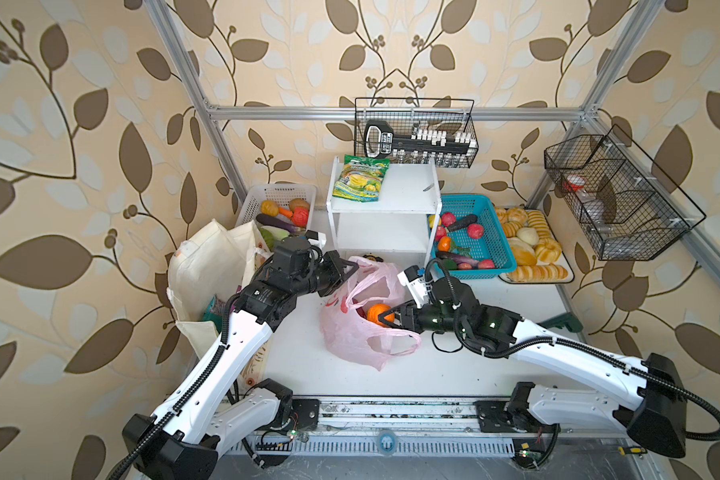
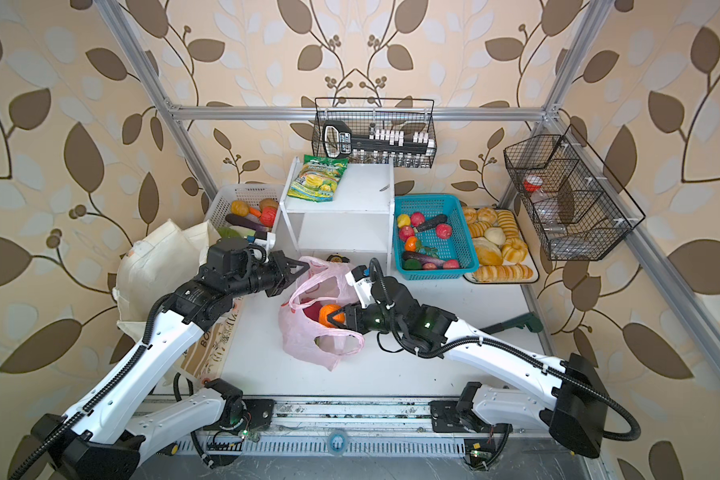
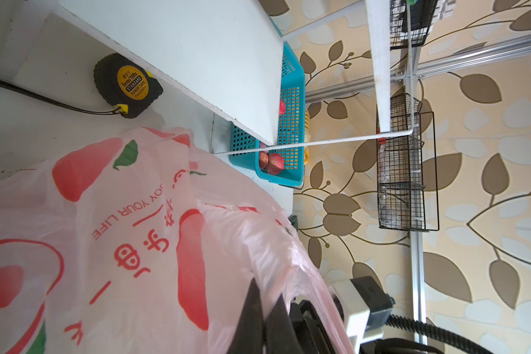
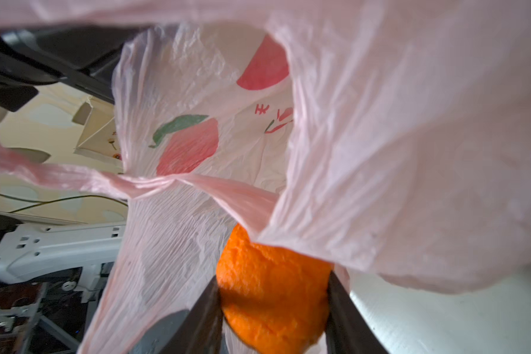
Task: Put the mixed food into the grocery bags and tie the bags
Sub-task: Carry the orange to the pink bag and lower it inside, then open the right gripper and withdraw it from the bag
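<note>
In both top views the pink bag [image 1: 346, 336] slumps at the middle of the table [image 1: 308, 370], with the canvas tote [image 1: 208, 266] off at its nine o'clock. The left gripper [image 1: 353, 267] stands at the bag's eleven o'clock, pinched together on the rim and holding the mouth up. The right gripper [image 1: 385, 316] reaches in from three o'clock, clamped across the orange fruit [image 1: 376, 312], which sits just inside the open mouth. Something red lies deeper in the bag, too hidden to name

In the left wrist view the left gripper's two dark fingers [image 3: 252, 309] are closed with pink film trapped between them. The printed film drapes loosely away from them, and a tape measure [image 3: 126, 84] lies beyond it under the white shelf [image 3: 181, 52]

In the right wrist view the fruit fills the gap between the fingers, gripped across its widest part, with film folding over it and a twisted loop handle [image 4: 74, 179] crossing in front

My reading is that the fruit is light, rough-skinned and firm enough for a mid-body grip, though round enough to roll once let go. The bag looks thin, slippery and shapeless, so it probably collapses unless held. A bunched rim or a handle is the best place to take it, and the handles are what the tying needs
</note>
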Tool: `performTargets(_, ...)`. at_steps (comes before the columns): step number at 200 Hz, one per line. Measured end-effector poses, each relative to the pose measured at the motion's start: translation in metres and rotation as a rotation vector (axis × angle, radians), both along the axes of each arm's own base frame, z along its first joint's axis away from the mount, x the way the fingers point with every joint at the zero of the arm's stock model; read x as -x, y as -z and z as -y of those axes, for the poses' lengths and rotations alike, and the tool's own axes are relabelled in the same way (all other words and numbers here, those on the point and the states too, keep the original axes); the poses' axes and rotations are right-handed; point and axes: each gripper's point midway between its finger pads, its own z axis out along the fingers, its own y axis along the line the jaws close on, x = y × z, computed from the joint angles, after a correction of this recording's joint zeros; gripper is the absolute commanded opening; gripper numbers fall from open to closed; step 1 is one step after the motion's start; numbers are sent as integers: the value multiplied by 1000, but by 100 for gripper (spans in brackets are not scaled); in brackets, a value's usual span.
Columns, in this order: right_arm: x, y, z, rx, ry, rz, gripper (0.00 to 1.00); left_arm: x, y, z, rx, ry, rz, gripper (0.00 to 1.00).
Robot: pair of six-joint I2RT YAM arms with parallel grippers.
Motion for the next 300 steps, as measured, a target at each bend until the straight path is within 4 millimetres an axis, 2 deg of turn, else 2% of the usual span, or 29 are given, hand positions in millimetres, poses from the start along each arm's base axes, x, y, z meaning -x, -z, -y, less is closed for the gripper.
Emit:
performTargets(9, -6, -1, -6, 15, 18, 27, 49, 0, 0, 0, 2, -1, 0, 0)
performTargets(20, -14, -1, -12, 40, 39, 60, 60, 0, -1, 0, 4, -2, -1, 0)
performTargets(38, -28, 4, -17, 88, 93, 105, 69, 0, -1, 0, 7, -4, -4, 0)
performTargets(65, -43, 11, -7, 155, 187, 151, 80, 0, -1, 0, 7, -4, -4, 0)
performTargets(88, -47, 2, 3, 160, 229, 188, 82, 0, -1, 0, 11, -6, -8, 0)
performTargets(115, -34, -28, 23, 84, 227, 240, 82, -3, -1, 3, 28, -6, -14, 0)
performTargets(130, -23, -45, 42, 21, 225, 275, 82, -5, 0, 3, 31, -9, -20, 0)
performTargets(150, -6, -58, 69, -48, 226, 324, 82, -6, 0, 4, 32, -11, -24, 0)
performTargets(192, 16, -63, 112, -97, 249, 419, 80, -6, 0, 3, 34, -13, -21, 0)
performTargets(216, 24, -63, 126, -90, 247, 466, 80, -6, 0, 3, 32, -19, -20, 0)
performTargets(232, 27, -67, 135, -101, 258, 489, 77, -6, -1, 2, 32, -21, -17, 0)
performTargets(258, 42, -76, 138, -167, 205, 548, 67, -4, -3, 0, 33, -24, -12, 0)
performTargets(300, 64, -73, 111, -191, 9, 569, 68, -5, -2, -2, 27, -37, -10, 0)
